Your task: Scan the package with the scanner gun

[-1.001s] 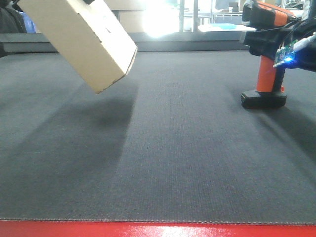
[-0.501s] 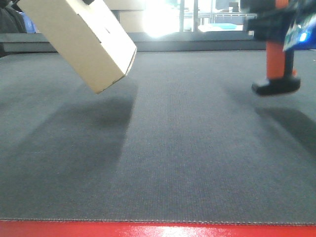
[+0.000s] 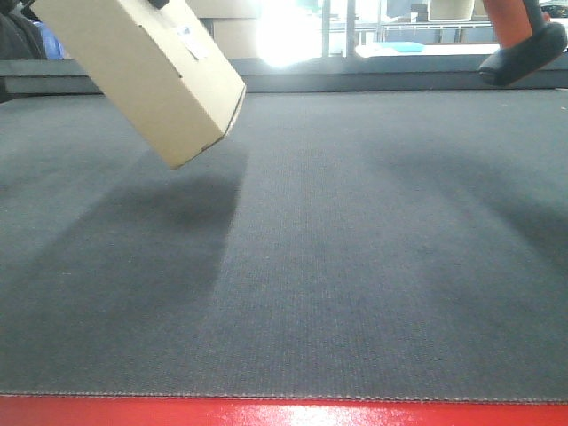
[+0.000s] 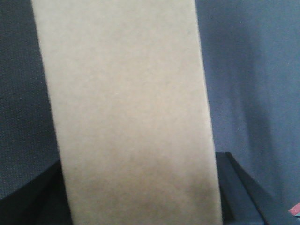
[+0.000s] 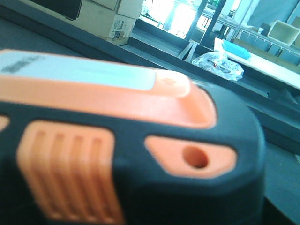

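Tilted package [image 3: 146, 75] hangs over the gray mat [image 3: 311, 266]; scanner gun [image 3: 524, 51] aloft at top right.

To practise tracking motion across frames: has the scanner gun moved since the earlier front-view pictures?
Yes. The scanner gun rose: its black foot stood on the grey mat, and now hangs tilted above the mat's far edge.
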Action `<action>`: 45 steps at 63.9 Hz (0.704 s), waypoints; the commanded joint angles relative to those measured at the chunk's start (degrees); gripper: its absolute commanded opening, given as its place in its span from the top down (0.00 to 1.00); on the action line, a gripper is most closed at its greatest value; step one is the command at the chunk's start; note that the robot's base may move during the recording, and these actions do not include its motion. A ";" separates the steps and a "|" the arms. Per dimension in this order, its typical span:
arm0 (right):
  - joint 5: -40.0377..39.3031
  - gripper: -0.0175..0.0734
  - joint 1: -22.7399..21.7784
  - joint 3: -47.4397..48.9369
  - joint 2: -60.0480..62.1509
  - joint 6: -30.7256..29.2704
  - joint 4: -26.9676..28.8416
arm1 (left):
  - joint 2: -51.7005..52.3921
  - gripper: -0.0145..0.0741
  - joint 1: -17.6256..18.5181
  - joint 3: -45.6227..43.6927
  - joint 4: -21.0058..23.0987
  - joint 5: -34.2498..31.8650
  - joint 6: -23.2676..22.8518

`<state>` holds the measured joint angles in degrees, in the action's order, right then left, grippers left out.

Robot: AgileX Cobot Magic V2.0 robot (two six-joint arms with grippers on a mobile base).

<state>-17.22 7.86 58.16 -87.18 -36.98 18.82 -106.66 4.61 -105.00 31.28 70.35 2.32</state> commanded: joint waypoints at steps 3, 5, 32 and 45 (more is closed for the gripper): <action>-2.43 0.98 -1.24 1.30 1.07 -2.20 -0.22 | 0.77 0.96 0.31 -0.18 0.87 -0.39 0.23; -2.29 0.98 -1.57 1.30 1.07 -3.15 -0.22 | 0.77 0.96 0.31 -0.18 0.87 -0.39 0.23; -2.02 0.98 -2.74 1.30 1.07 -6.11 -0.22 | 0.77 0.96 0.31 -0.18 0.87 -0.39 0.23; -2.02 0.98 -2.74 1.30 1.07 -6.11 -0.22 | 0.77 0.96 0.44 -0.18 0.88 -0.39 0.23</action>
<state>-15.78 5.34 58.49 -87.18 -42.64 18.82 -106.66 4.61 -105.00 31.28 70.35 2.32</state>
